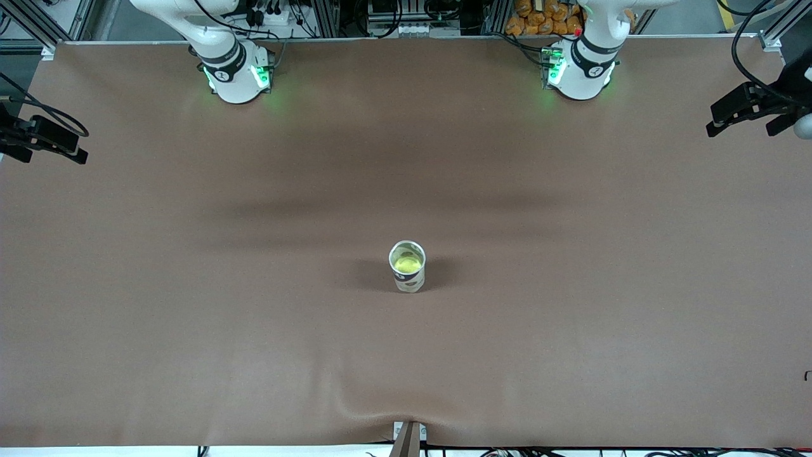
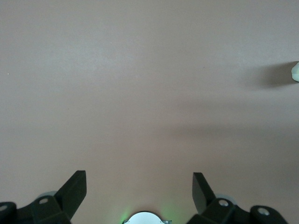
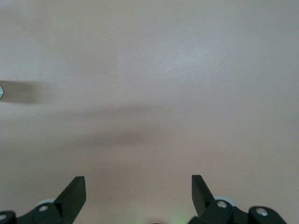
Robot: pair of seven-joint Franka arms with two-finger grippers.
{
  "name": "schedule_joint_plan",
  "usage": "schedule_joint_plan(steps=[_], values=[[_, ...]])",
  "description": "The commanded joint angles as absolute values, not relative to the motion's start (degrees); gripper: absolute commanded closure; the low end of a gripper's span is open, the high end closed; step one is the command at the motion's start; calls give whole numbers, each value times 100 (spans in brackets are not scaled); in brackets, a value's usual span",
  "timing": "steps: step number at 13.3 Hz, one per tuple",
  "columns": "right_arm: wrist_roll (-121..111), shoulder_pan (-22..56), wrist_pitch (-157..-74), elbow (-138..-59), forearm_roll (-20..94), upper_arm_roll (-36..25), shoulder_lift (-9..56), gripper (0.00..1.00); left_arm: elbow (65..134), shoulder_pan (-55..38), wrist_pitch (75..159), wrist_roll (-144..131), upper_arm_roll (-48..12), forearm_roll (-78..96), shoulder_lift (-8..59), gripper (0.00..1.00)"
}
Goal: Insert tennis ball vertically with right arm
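— Brown matte table (image 1: 190,285), front view: what do you see?
— Clear cylindrical can (image 1: 407,266), upright mid-table, yellow-green tennis ball (image 1: 406,261) inside; dark label unreadable.
— Wrist views?
— Left gripper (image 2: 139,189) and right gripper (image 3: 138,187), black fingers spread, empty, over bare table.

Table cover (image 1: 190,285): brown sheet, spans whole tabletop, wrinkled at near edge.
Frame (image 1: 771,35): aluminium rails along far edge.
Cables (image 1: 266,13): black tangle at far edge.
Grippers (image 1: 44,136): black, one at each table end.
Light: soft, broad faint shadows across the sheet.
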State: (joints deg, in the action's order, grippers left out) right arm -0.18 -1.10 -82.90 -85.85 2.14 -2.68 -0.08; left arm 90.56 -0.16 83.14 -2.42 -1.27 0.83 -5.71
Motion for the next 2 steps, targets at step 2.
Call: schedule_joint_plan(steps=[2], values=[[-18,-202,-8200,-8508,158,-202,9,0,9114,-79,8341,-246,-202,114,-686,0]])
